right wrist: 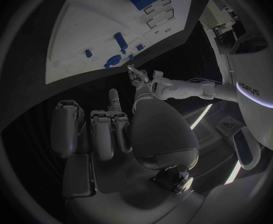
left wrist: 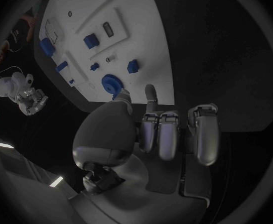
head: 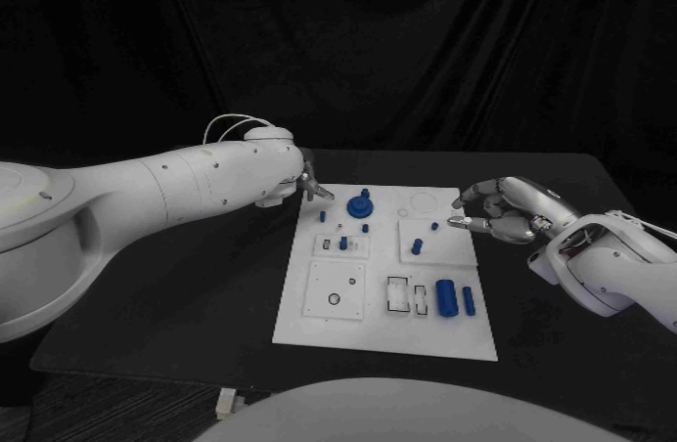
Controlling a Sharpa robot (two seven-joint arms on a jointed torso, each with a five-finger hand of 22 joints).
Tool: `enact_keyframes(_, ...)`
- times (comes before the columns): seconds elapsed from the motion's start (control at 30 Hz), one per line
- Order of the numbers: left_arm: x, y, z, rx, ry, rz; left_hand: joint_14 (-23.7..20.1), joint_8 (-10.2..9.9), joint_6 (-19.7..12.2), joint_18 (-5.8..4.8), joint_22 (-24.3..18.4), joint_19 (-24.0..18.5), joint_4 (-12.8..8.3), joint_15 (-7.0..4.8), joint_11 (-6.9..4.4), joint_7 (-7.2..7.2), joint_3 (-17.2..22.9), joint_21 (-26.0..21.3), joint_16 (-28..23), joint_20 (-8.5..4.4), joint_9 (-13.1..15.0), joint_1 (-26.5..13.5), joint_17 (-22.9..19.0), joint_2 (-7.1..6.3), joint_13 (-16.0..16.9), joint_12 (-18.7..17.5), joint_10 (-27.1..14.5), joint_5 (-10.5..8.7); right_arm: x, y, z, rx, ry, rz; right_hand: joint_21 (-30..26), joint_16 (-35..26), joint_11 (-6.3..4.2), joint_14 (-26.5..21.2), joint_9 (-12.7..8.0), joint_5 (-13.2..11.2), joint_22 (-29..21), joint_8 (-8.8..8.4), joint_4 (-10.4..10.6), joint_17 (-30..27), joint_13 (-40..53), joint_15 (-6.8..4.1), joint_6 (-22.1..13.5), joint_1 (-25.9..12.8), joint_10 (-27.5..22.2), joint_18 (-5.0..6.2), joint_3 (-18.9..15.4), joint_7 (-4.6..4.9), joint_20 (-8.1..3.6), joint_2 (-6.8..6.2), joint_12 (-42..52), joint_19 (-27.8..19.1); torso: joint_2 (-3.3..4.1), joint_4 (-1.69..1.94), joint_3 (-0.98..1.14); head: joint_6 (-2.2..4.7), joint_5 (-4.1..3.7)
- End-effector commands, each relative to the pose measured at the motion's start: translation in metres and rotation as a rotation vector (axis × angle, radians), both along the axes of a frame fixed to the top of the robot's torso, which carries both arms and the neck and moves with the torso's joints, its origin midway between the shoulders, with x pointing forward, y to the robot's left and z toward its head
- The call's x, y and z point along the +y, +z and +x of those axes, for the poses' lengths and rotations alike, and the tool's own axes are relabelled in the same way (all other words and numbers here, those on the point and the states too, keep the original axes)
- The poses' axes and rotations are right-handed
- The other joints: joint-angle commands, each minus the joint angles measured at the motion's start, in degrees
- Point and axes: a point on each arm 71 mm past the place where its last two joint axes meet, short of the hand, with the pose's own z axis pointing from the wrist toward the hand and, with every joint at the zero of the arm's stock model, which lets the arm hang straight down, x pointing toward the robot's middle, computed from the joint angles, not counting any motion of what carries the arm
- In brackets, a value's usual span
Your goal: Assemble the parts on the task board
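The left hand (head: 299, 185) has most fingers curled in and one reaching out toward the board's far left corner; nothing sits between them, so it is clenched on air. The right hand (head: 501, 210) hovers off the board's right edge at about 3 o'clock, fingers bent inward with the tips close together; I cannot tell whether they pinch something small.

The task board (head: 345, 330) lies mid-table. At its 12 o'clock stands a round blue gear (head: 360, 207), just beside the left fingertips. A small blue peg (head: 418, 247) stands right of centre, and a blue cylinder (head: 446, 297) with a slimmer blue pin (head: 469, 300) lies at roughly 4 o'clock next to two empty rectangular slots (head: 399, 294).

Most parts look unseated, so assembly seems early. Risk, as I judge it: the left arm approaches low over the board's far edge, and a sweep could knock the gear or shift the board, which appears unclamped; loose cylinders would then roll away
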Motion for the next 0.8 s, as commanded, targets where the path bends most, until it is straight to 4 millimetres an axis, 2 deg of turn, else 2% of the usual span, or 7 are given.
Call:
enact_keyframes(0.03, -0.002, -0.003, -0.002, 0.027, -0.014, 0.013, 5.85, -0.42, 0.66, -0.41, 12.81, 3.04, -0.02, 0.08, -0.02, -0.07, 0.54, -0.2, 0.15, 0.36, -0.27, -1.05, 15.05, -0.11, 15.07, 0.2, 5.98, -0.3, 0.0, -0.001, 0.0, 0.0, -0.004, 0.0, 0.04, 0.17, 0.15, 6.06, -0.09, 0.31, 11.47, -0.07, -0.12, 15.06, 15.1, 0.14, 0.31, 0.18, 5.95, -0.38, -0.33, -0.11, -0.23, 0.29, 0.2, 1.55, -0.04, -0.03, 0.04, -0.01, 0.11)
enact_keyframes(0.27, -0.003, -0.01, -0.005, 0.053, -0.019, 0.021, 5.85, -0.61, 1.31, -0.35, 12.73, 2.91, -0.04, 0.03, -0.11, -0.19, 1.03, -0.47, 0.15, 0.31, -0.54, -1.7, 15.05, -0.31, 15.07, 0.2, 5.98, -0.3, 0.001, -0.001, 0.0, 0.003, -0.004, -0.001, -0.06, 0.17, 0.18, 6.06, -0.19, 1.58, 11.43, -0.14, -0.2, 15.06, 15.1, 0.17, 0.35, 0.68, 5.95, -0.34, -0.37, -0.08, -0.22, 0.34, 0.2, 1.51, -0.03, 0.04, 0.07, -0.01, 0.08)
enact_keyframes(0.8, -0.007, -0.019, -0.01, 0.073, -0.035, 0.015, 5.85, -0.81, 1.96, -0.25, 12.59, 2.71, -0.11, -0.03, -0.19, -0.32, 1.66, -0.9, 0.15, 0.28, -0.79, -1.79, 15.05, -0.22, 15.07, 0.2, 5.98, -0.27, 0.001, -0.002, 0.0, 0.009, -0.003, -0.005, -0.29, 0.17, 0.19, 6.06, -0.22, 1.99, 11.35, -0.14, -0.21, 15.06, 15.1, 0.18, 0.39, 0.82, 5.95, -0.29, -0.39, -0.07, -0.21, 0.34, 0.2, 1.41, -0.03, 0.0, 0.09, -0.01, 0.07)
